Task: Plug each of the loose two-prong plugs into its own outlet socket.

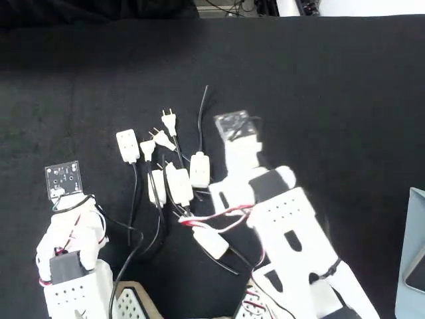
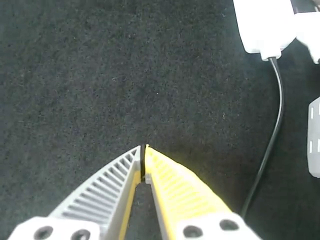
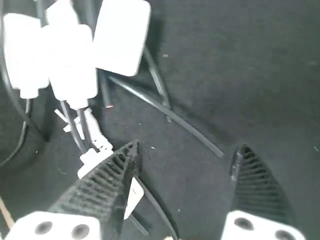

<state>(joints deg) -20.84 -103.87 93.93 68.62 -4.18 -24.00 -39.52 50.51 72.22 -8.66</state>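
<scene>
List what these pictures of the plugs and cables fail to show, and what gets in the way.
High view: white blocks too small to show slots.
High view: cables cut off at the bottom edge.
Left wrist view: white box cut by the top edge.
Right wrist view: small white piece partly behind a finger of the right gripper.

Looks like a robotics lab or workshop: desk (image 1: 345,86) draped in black cloth, white plastic left arm (image 1: 70,256) and right arm (image 1: 292,222) with bare wiring at its near edge, corded sockets (image 1: 180,183) at its middle, cables (image 1: 226,6) beyond its far edge.
</scene>
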